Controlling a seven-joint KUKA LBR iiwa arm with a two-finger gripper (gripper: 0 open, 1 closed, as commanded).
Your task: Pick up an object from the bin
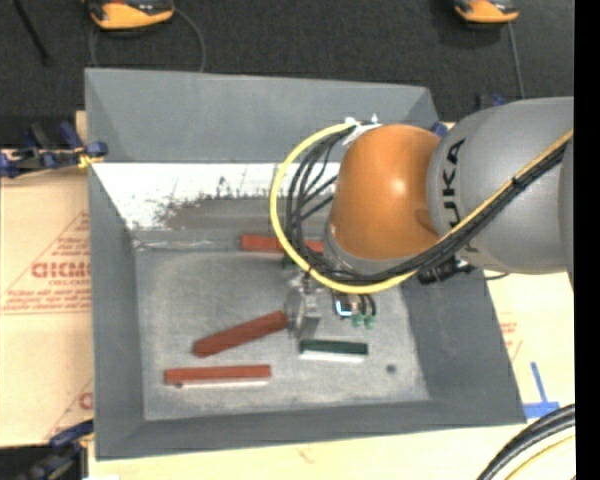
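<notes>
Grey metal bin [120,298]: hand [305,315] low near centre, at right end of tilted red-brown stick [238,336]; apart or together, cannot tell. Dark green flat bar [332,348] just beside. Grey arm casing [500,188] reads "KUKA"

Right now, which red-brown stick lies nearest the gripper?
The slanted middle stick: its right end lies beside the gripper. The back stick and the front stick lie farther off.

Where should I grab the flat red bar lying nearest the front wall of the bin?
Probably around its middle, from straight above, closing across the narrow width: the red bar lies flat and apart from the other pieces, with bin floor showing along both long sides.
</notes>
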